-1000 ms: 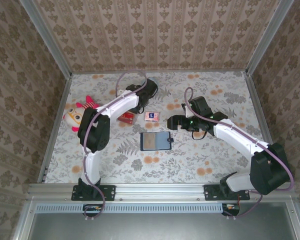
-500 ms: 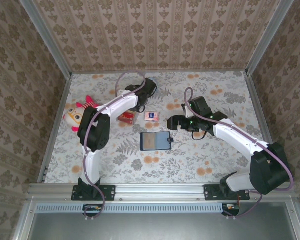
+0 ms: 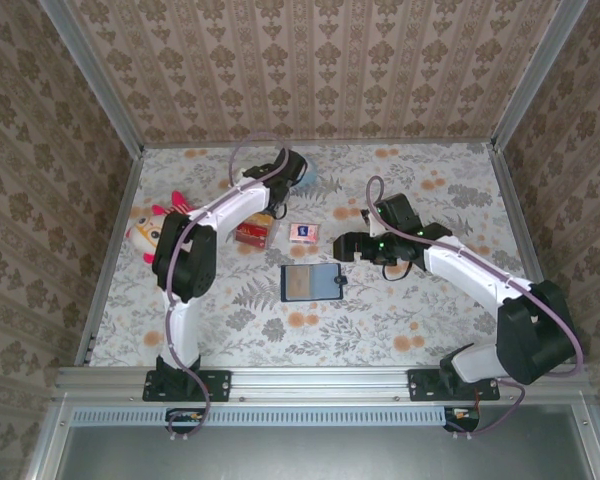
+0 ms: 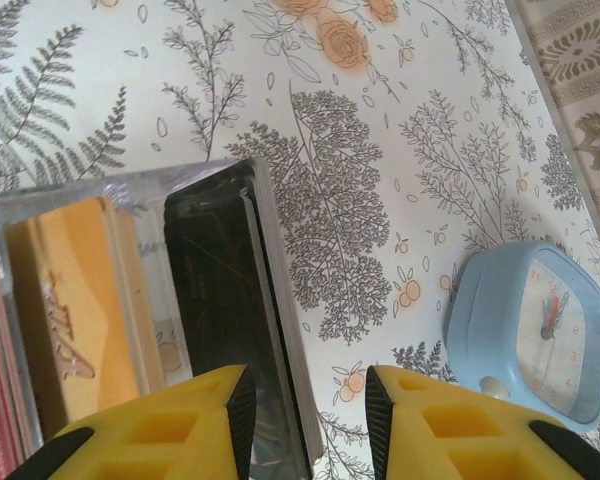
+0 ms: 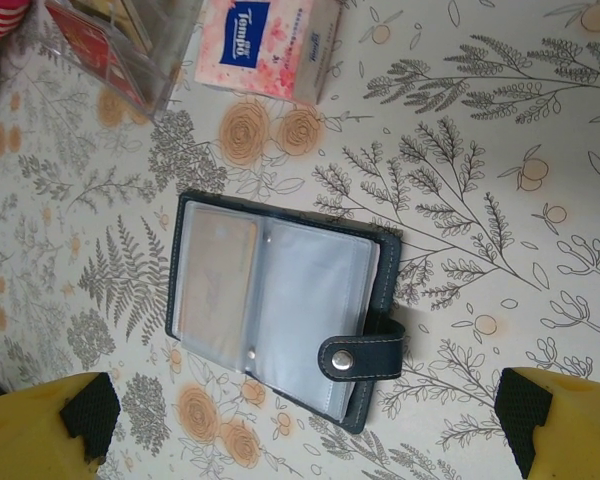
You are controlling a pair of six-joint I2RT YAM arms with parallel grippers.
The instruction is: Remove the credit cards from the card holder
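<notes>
Floral paper covers the desk point(image 3: 430, 310), with patterned wallpaper walls on three sides. Both arms reach in from the near edge, the left arm point(image 3: 220, 212) stretched far back and the right arm point(image 3: 470, 270) bent toward the middle. A plush toy point(image 3: 152, 230) lies at the left edge. The card holder point(image 3: 311, 283) lies open and flat near the centre. Beyond it are a clear box point(image 3: 256, 233) of red and tan contents, a pale blue clock point(image 4: 528, 335) and a pink tissue pack point(image 3: 303, 232). One orange-tan credit card point(image 5: 212, 285) sits behind a clear pocket on the holder's left page. The snap tab point(image 5: 358, 357) juts from the opposite edge.

The card is thin, flat and sleeved, so a pinch could catch the plastic pocket or the whole page instead. Nothing pins the light holder down, so it would probably lift or skid along with the card. A descent too near the tab may simply flip the cover.

The right jaws stand wide and empty, hovering just beside the holder's tab edge. In the right wrist view the holder lies ahead of and between the fingertips. The left jaws are parted narrowly and hold nothing. They hang over the clear box's edge near the clock, well apart from the holder.
</notes>
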